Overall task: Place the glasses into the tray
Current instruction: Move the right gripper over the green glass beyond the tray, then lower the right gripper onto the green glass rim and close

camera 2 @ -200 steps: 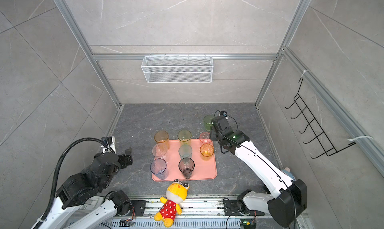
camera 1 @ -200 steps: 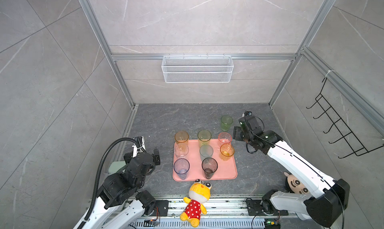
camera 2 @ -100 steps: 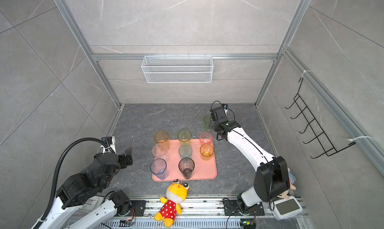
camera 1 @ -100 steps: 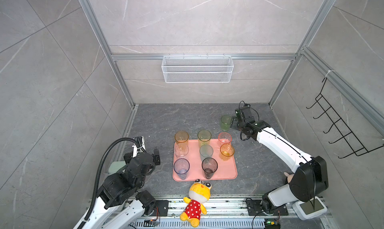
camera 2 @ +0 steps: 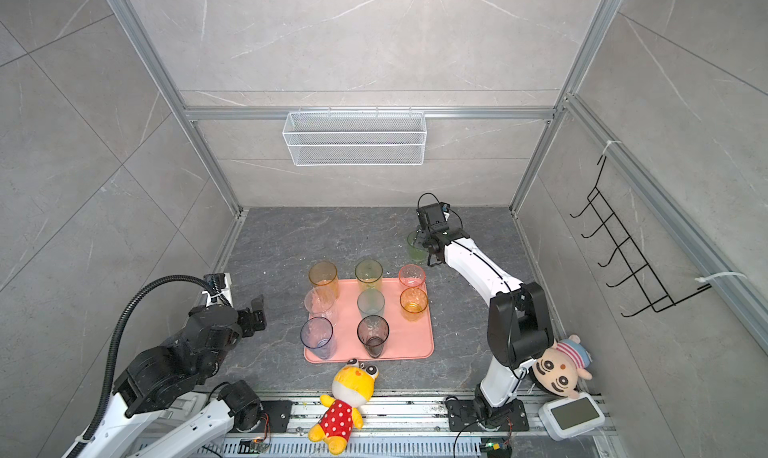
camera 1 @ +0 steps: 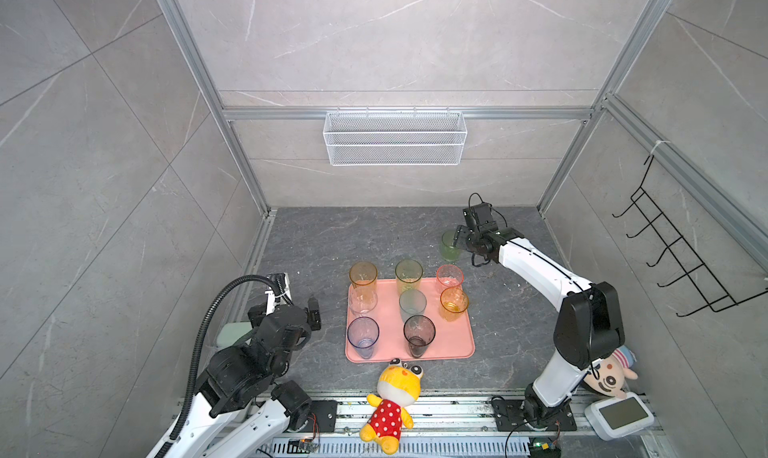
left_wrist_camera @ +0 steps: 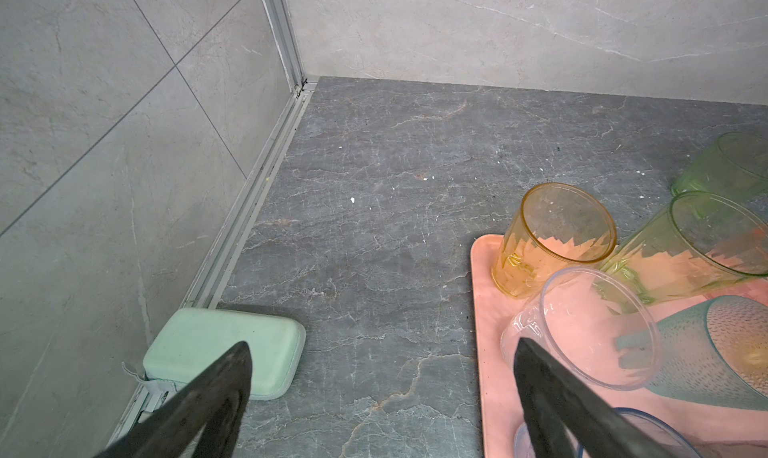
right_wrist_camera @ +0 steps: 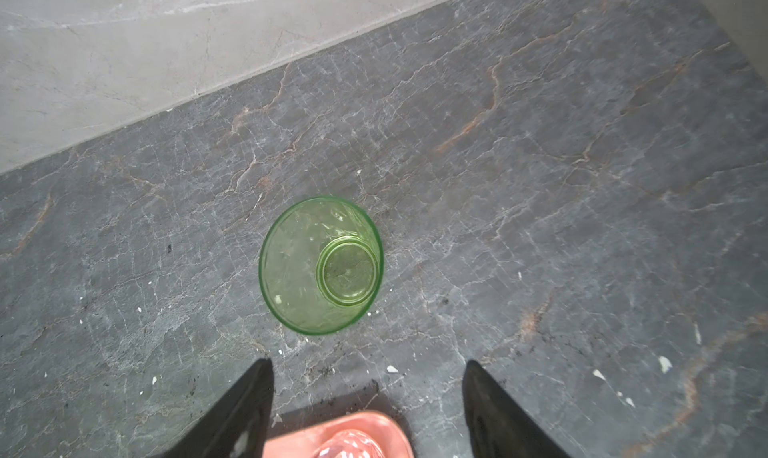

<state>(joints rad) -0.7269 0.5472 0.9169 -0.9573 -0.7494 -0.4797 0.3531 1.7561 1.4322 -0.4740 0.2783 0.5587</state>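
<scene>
- The right gripper (right_wrist_camera: 368, 366) has its two fingers spread apart. Nothing is between them.
- It hangs over the floor (right_wrist_camera: 540, 185), close to the green glass (right_wrist_camera: 320, 264). In the right wrist view the glass is in front of the fingertips and does not touch them.
- In both top views this gripper is just beside the right side of the green glass (camera 1: 449, 248).
- The green glass stands upright on the floor, outside the tray (camera 1: 453, 339). It is past the tray's far right corner, near the back wall.
- Eight other glasses stand upright in the tray: amber (camera 1: 363, 273), yellow (camera 1: 409, 272) and pink (camera 1: 449, 275) at the back. Clear (camera 1: 363, 301), teal (camera 1: 412, 305) and orange (camera 1: 454, 305) are in the middle. Blue (camera 1: 363, 335) and grey (camera 1: 419, 333) are at the front.
- The left gripper (left_wrist_camera: 382, 345) is spread wide and holds nothing.
- It is up above the floor to the left of the tray, far from the green glass.
- A pale green pad (left_wrist_camera: 224, 352) lies by the left wall, near that gripper.
- A yellow toy (camera 1: 392, 397) lies in front of the tray.
- A doll (camera 1: 609, 372) lies by the right arm's base.
</scene>
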